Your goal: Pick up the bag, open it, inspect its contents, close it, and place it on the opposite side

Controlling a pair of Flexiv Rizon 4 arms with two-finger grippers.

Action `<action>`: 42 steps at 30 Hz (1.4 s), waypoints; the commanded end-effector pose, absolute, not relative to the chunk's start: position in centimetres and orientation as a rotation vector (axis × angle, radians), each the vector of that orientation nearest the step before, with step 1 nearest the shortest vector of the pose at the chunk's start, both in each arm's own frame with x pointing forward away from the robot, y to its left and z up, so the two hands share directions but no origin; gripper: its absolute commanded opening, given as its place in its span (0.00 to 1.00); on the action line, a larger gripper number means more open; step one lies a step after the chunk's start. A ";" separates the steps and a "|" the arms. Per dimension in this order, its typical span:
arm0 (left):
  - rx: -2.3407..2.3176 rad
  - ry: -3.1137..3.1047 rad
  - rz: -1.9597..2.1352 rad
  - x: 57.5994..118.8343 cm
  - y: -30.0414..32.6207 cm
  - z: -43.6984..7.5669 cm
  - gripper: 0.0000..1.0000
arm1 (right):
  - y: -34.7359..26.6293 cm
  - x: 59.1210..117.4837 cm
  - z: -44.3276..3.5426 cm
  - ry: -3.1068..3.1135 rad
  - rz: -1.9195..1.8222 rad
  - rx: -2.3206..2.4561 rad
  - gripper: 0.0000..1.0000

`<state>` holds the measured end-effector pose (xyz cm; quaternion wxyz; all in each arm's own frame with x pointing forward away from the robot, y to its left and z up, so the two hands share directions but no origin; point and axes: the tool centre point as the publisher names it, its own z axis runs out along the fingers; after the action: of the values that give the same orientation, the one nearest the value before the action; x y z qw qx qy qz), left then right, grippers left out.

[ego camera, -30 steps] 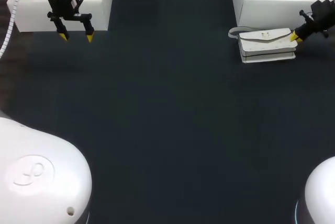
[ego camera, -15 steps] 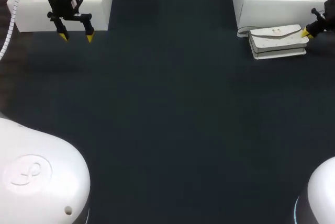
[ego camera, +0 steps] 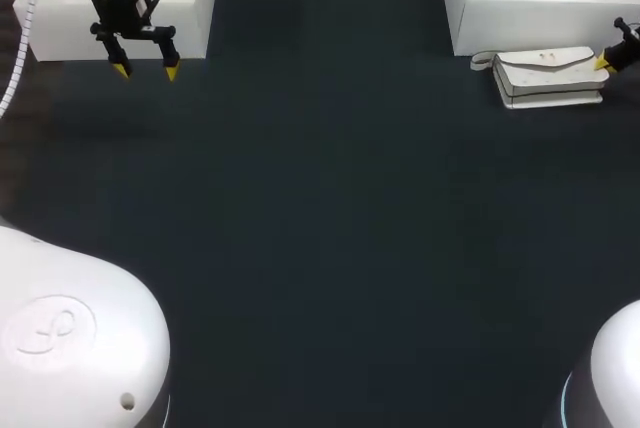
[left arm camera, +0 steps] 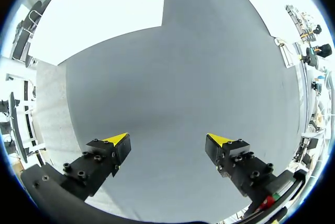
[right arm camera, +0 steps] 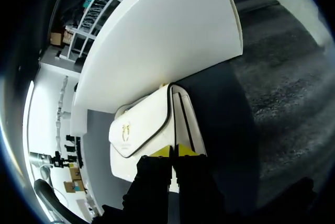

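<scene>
Bag point(ego camera: 548, 76) shifts right, now upper right, right claw point(ego camera: 604, 63) pinching its end. Left claw point(ego camera: 144, 70) spread, upper left. Step judged: slide along bench; next needs release of bag.

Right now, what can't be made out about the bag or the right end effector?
- Contents of the bag: the flap is closed in the head and right wrist views.
- Arm behind the right end effector: cut off by the head view's edge.
- Exact grip spot on the bag: in the right wrist view the end effector's own body covers it.
- Most of the strap: only a small loop shows in the head view; the bag hides the rest.
</scene>
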<state>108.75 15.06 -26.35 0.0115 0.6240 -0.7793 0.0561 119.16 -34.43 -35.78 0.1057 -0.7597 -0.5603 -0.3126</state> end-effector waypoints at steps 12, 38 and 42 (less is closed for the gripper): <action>1.947 -2.432 0.174 108.7 15.0 -26.3 1.00 | -34.9 119.8 -36.6 -1.672 -0.607 -2.020 0.15; 1.947 -2.432 0.174 108.7 15.0 -26.3 1.00 | -32.6 113.6 -27.6 -2.013 -0.428 -2.301 1.00; 1.947 -2.432 0.174 108.7 15.0 -26.3 1.00 | -31.5 112.6 -26.4 -2.072 -0.385 -2.333 1.00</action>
<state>108.74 15.06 -26.36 0.0114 0.6240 -0.7793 0.0565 114.68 -32.80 -27.53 0.0798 -0.7316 -0.6622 -0.1407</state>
